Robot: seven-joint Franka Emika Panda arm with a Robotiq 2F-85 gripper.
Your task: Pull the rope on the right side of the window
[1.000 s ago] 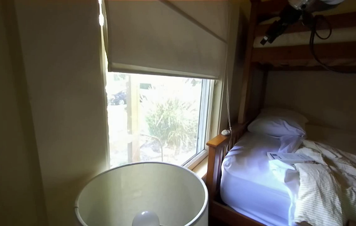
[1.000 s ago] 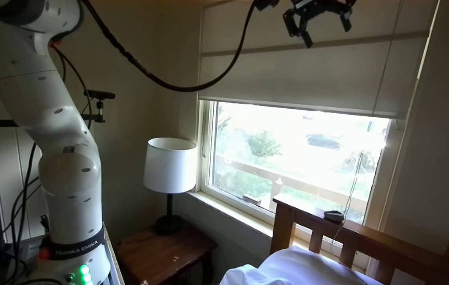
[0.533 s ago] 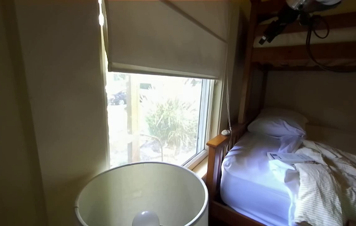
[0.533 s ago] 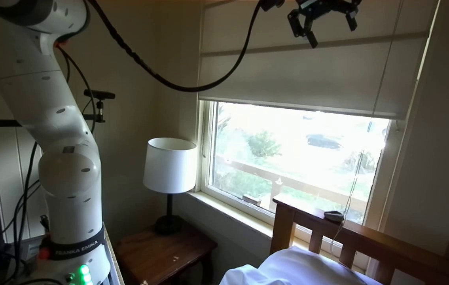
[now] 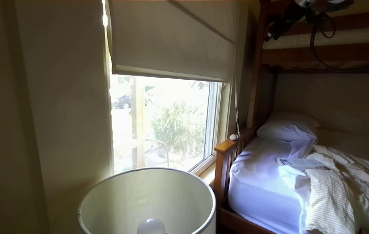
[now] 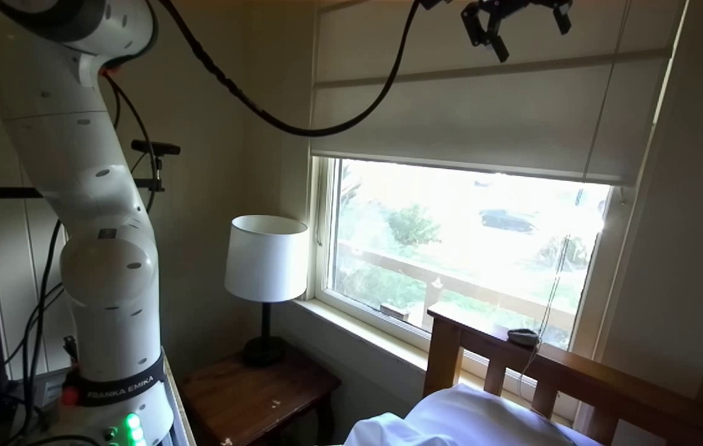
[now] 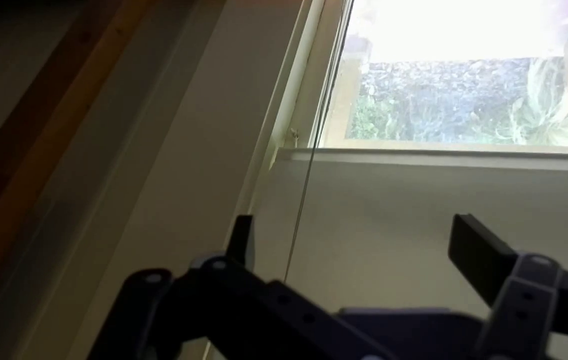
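Observation:
The rope is a thin pale cord (image 5: pixel 236 110) hanging along the right side of the window (image 5: pixel 177 130). In an exterior view it runs down over the cream blind (image 6: pixel 481 130) as a thin line (image 6: pixel 602 111). My gripper (image 6: pixel 532 38) is open and empty, high in front of the blind and left of the rope in that view. In the wrist view the rope (image 7: pixel 304 195) appears between the open fingers of the gripper (image 7: pixel 356 237), closer to the left finger. It seems to lie beyond them; I cannot tell the exact depth. The rope's lower end passes the bed's headboard.
A wooden headboard (image 6: pixel 574 359) stands below the rope, with a small rounded object (image 6: pixel 523 337) on its top rail. A lamp (image 6: pixel 267 260) stands on a side table (image 6: pixel 252 396). Bunk bed rails (image 5: pixel 327 55) are near the gripper. A black cable (image 6: pixel 301 131) hangs from the arm.
The gripper has moved right and slightly up in the view facing the arm base, and left and slightly up in the view with the bunk bed. It stays open. The rope and blind have not moved.

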